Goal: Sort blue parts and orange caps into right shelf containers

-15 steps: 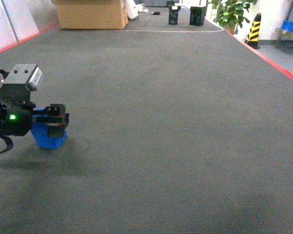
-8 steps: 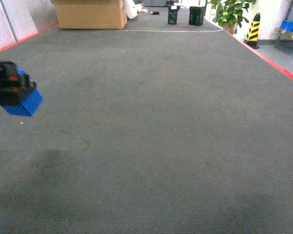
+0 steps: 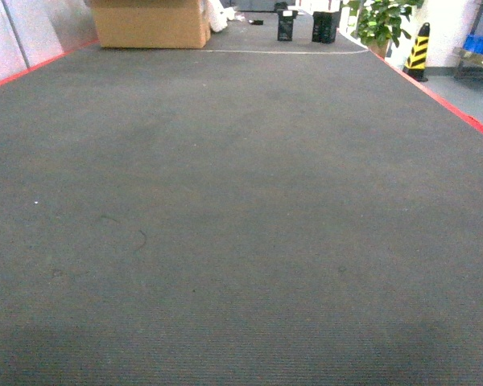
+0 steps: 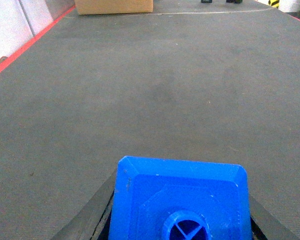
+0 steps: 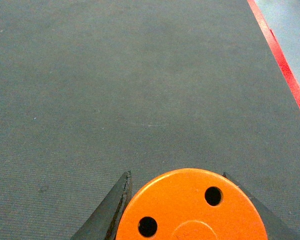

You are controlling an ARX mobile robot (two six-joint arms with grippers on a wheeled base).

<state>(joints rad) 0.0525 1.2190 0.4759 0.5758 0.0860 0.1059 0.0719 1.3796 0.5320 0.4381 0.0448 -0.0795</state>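
Even indoor light, soft focus (head view slightly hazy), faint floor shadows

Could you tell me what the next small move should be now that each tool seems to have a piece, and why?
Probably turn the base right, toward the shelf with its blue crates. The left tool grips a blue part and the right tool an orange cap. The head view shows only bare carpet ahead, so nothing seems left to pick here.

Blue part (image 4: 180,200), round hole in top, between gripper fingers; orange cap (image 5: 192,206), holed top, likewise.
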